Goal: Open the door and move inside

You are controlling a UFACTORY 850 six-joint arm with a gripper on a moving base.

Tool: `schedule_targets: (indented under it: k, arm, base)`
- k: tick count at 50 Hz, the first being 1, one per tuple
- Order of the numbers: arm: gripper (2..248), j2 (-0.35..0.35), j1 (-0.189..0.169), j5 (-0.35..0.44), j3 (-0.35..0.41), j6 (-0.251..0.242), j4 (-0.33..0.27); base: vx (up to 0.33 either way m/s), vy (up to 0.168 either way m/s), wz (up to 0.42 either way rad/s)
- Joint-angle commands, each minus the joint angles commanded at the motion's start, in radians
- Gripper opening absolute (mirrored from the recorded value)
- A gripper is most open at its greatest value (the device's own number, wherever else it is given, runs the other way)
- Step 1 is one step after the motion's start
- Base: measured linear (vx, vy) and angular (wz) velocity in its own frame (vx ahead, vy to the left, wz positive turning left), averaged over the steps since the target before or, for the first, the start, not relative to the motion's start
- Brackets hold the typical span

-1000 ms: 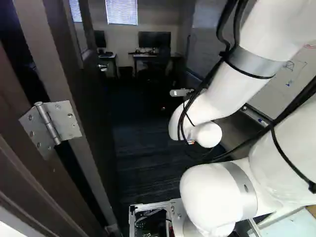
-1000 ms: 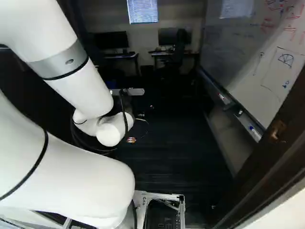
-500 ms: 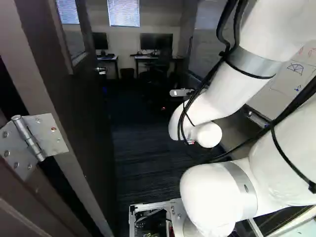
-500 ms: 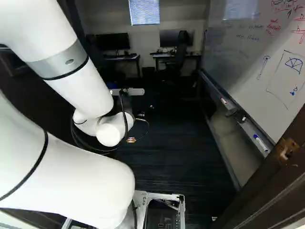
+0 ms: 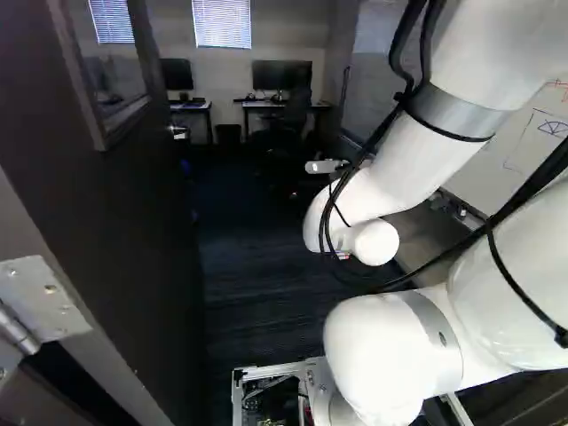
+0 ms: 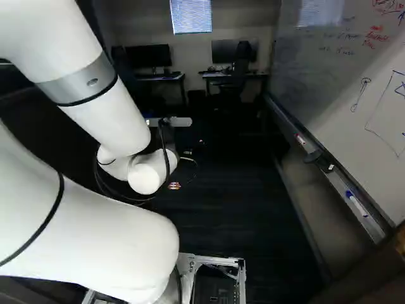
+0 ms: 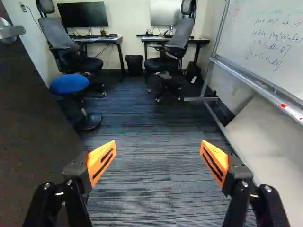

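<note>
Dark, windowed door (image 5: 115,204) being seen open across from the whiteboard (image 6: 329,76)
Its hinge (image 5: 40,297) is being cut off in the left base view; the fingers (image 7: 100,163) are being shown wide apart, nothing being gripped.

Left base view: hinge (image 5: 40,297) cut off at eight o'clock, door (image 5: 115,204) at nine, arm (image 5: 506,58) at two. Right base view: whiteboard (image 6: 354,101) cut off at two, writing too blurred to read. Wrist view: door handle (image 7: 13,31) cut off.
</note>
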Motion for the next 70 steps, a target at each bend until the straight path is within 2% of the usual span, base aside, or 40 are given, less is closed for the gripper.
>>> schedule_targets:
  k: [70]
  arm:
    - [247,0.000,0.000,0.000,0.000,0.000,0.000]
  base:
    - [0.162,0.002,0.001]
